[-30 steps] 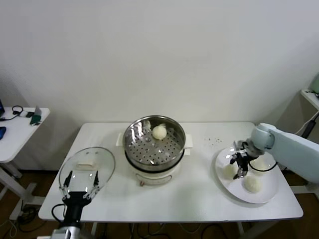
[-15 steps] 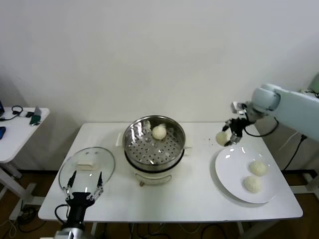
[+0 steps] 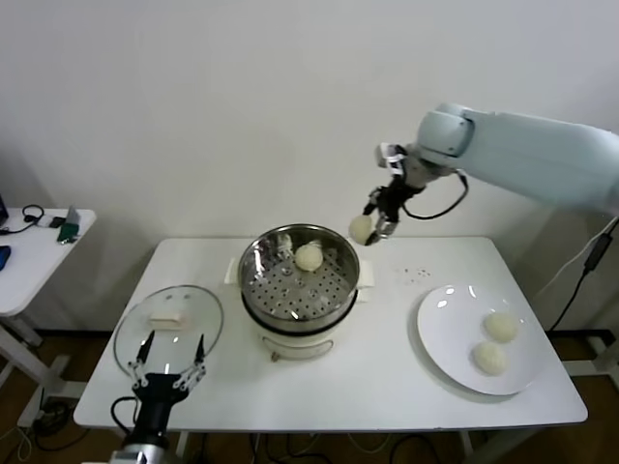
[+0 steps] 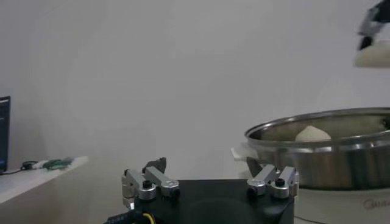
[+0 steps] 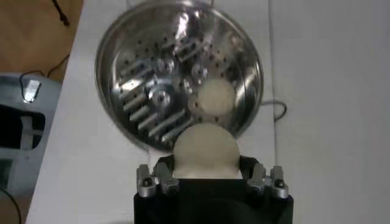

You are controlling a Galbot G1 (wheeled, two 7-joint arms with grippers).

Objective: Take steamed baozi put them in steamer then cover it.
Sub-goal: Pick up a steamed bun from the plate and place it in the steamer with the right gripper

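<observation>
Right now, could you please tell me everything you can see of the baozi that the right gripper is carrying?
The carried baozi is a small, round, smooth cream-white dough bun, intact. The right gripper is shut on it, one finger on each side. It hangs in the air above the table, beside the right rim of the steamer, touching nothing but the gripper. In the right wrist view it sits just short of the perforated tray, where another baozi already lies.

A white surface [image 3: 387, 377] stands against a plain pale wall [image 3: 242, 106], with a round white plate [image 3: 447, 329] lying toward its right side. Well apart to the left, a small white side table [image 3: 34, 256] carries dark cables and a green object.
</observation>
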